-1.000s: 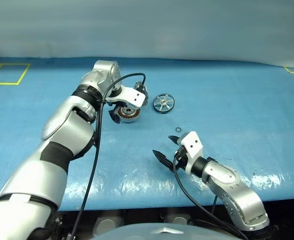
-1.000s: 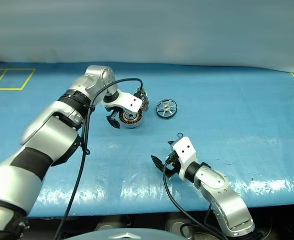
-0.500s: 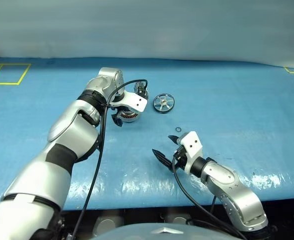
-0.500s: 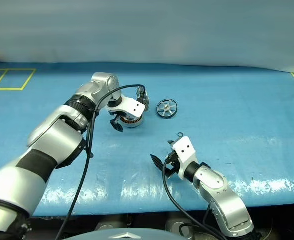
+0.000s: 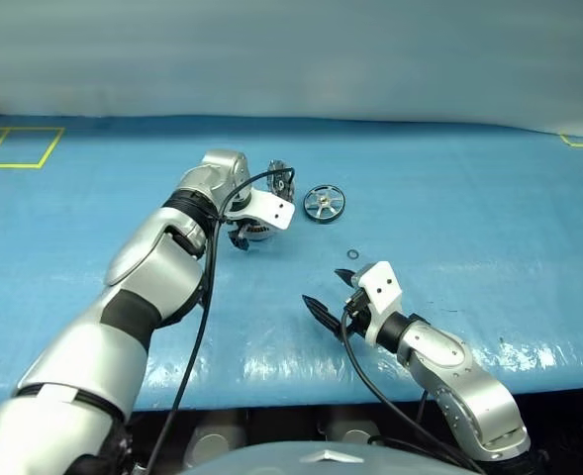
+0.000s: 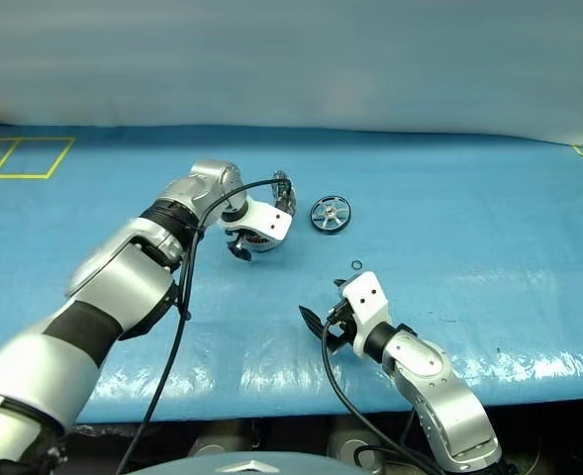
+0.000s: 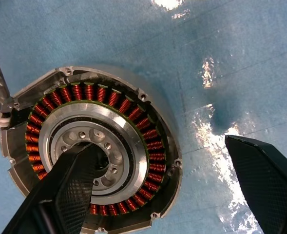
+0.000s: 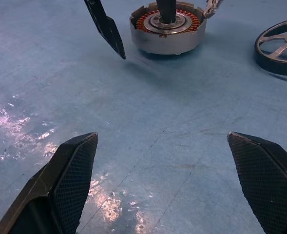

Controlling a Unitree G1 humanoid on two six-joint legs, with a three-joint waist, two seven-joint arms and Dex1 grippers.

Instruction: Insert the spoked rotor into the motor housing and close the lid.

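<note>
The left tool covers much of the motor housing in the head views, and the raised lid shows only edge-on. Its jaws are open: 1 finger over the centre bearing, 1 outside the wall. The spoked rotor lies just beside on the blue tabletop; the right tool hangs open, empty, well apart

Left gripper over the motor housing; spoked rotor just beside; right gripper apart.
</note>
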